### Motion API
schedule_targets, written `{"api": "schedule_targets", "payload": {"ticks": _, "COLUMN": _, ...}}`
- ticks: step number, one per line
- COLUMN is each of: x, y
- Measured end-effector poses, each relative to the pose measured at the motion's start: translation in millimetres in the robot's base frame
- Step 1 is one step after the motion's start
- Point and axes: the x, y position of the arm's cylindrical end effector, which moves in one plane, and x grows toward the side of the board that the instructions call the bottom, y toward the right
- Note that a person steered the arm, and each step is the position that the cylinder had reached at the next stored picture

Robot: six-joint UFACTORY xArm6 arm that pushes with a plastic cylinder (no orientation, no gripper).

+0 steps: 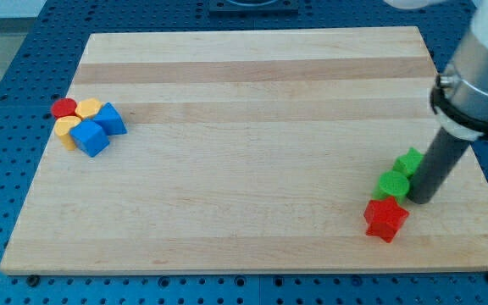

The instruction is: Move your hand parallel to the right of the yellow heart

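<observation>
Two yellow blocks sit in a cluster at the view's left: one [89, 108] at the cluster's top and one [67, 130] at its left. Their shapes are too small to tell which is the heart. My tip [420, 200] is far off at the view's right, touching or just right of a green round block [393, 184]. The dark rod rises from the tip up and to the right.
The cluster also holds a red round block [63, 108] and two blue blocks [111, 119] [91, 138]. Near my tip, a second green block [410, 161] lies above the round one. A red star-like block [386, 219] lies below them. The wooden board [252, 68] rests on a blue perforated table.
</observation>
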Motion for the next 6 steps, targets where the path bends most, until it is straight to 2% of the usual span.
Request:
{"api": "schedule_targets", "payload": {"ticks": 3, "x": 1, "y": -32}}
{"api": "schedule_targets", "payload": {"ticks": 6, "x": -6, "y": -161}}
